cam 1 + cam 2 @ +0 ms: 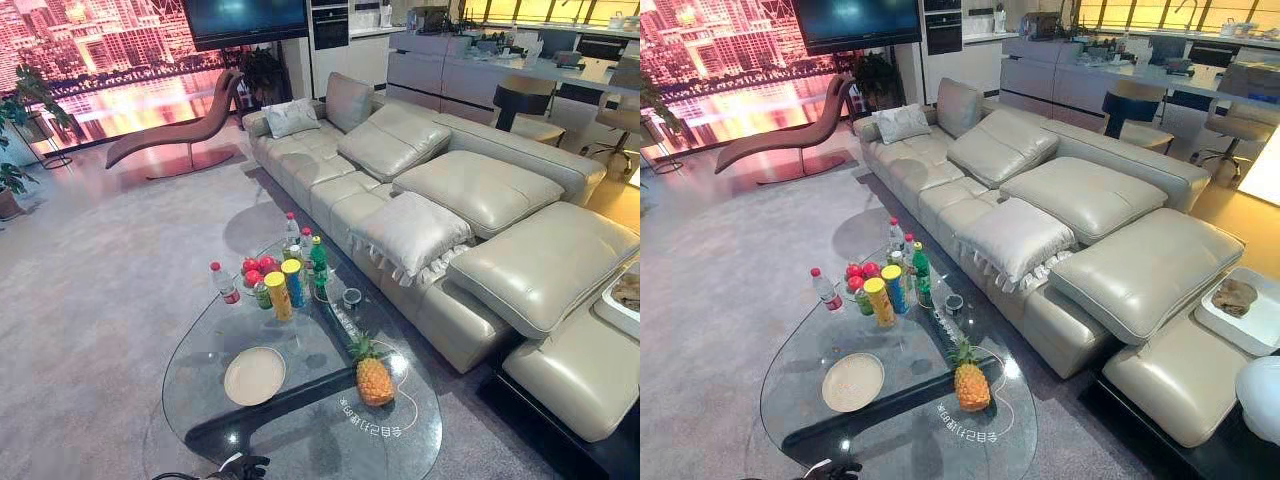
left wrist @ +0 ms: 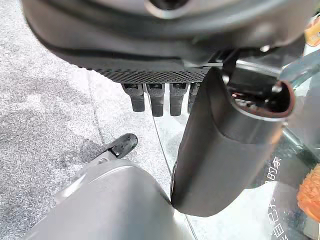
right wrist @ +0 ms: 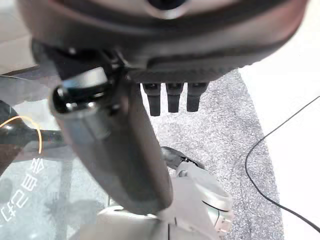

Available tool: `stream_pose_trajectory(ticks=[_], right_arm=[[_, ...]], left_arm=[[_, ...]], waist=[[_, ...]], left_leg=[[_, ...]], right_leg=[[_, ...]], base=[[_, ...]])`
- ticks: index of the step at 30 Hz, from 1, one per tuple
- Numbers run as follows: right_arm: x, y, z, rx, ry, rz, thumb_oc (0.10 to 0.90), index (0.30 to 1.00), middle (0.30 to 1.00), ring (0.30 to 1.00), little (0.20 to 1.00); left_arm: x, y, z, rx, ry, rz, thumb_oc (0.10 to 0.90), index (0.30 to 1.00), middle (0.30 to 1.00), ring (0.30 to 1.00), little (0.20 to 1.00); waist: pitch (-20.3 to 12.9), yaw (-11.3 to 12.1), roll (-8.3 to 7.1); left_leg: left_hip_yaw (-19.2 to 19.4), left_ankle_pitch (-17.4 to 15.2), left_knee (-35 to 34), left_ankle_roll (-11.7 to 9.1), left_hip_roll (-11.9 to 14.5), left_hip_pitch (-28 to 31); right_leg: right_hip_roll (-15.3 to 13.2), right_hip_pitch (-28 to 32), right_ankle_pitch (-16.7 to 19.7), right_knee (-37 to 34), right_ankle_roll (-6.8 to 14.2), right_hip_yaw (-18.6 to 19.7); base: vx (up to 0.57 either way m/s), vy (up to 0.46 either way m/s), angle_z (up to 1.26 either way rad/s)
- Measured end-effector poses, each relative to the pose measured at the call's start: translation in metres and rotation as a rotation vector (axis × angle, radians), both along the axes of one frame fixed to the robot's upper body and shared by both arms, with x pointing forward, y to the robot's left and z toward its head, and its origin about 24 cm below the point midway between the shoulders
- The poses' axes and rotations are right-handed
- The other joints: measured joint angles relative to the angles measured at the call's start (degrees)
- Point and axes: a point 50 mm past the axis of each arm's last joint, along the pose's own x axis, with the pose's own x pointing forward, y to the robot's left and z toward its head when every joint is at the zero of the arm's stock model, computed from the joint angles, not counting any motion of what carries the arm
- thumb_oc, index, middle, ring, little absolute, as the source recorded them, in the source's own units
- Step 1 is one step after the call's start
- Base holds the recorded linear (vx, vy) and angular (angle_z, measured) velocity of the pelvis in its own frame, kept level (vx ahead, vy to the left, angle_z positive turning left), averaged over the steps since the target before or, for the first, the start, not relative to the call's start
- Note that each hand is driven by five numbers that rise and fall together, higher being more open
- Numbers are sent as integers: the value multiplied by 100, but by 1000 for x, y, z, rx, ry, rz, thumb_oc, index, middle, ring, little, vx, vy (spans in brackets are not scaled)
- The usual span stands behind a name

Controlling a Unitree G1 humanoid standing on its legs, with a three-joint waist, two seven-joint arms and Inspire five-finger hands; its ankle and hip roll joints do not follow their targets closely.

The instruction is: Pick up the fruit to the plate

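Reaching for the pineapple (image 1: 374, 378) should come first, I judge. It lies on its side in the lower middle of the left eye view, right of the plate (image 1: 254, 375) and apart from it on the glass bench (image 1: 200, 345). My left hand (image 2: 220, 145) and right hand (image 3: 125, 155) both hang released, fingers straight, holding nothing.

The rind looks knobbly and stiff and the crown spiky, so I would wrap the body low and wide rather than pinch the leaves. The plate is round, pale and shallow, and the glass looks slick, so the fruit should go down gently.

Round red fruit (image 1: 256, 270) sits higher in the frame, crowded by bottles (image 1: 291, 232) and cans (image 1: 279, 295), and is likely harder to reach.
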Motion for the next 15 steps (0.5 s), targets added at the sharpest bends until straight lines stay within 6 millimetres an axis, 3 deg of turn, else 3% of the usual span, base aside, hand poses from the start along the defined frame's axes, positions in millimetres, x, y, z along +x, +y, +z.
stream_pose_trajectory(ticks=[15], right_arm=[[0,0,0,0,1,0,800,900,900,900,900]], left_arm=[[0,0,0,-2,1,-1,800,900,900,900,900]], waist=[[6,3,-9]], left_leg=[[5,0,0,-3,1,-1]], right_leg=[[0,-3,0,0,0,1]], base=[[15,-11,-2]])
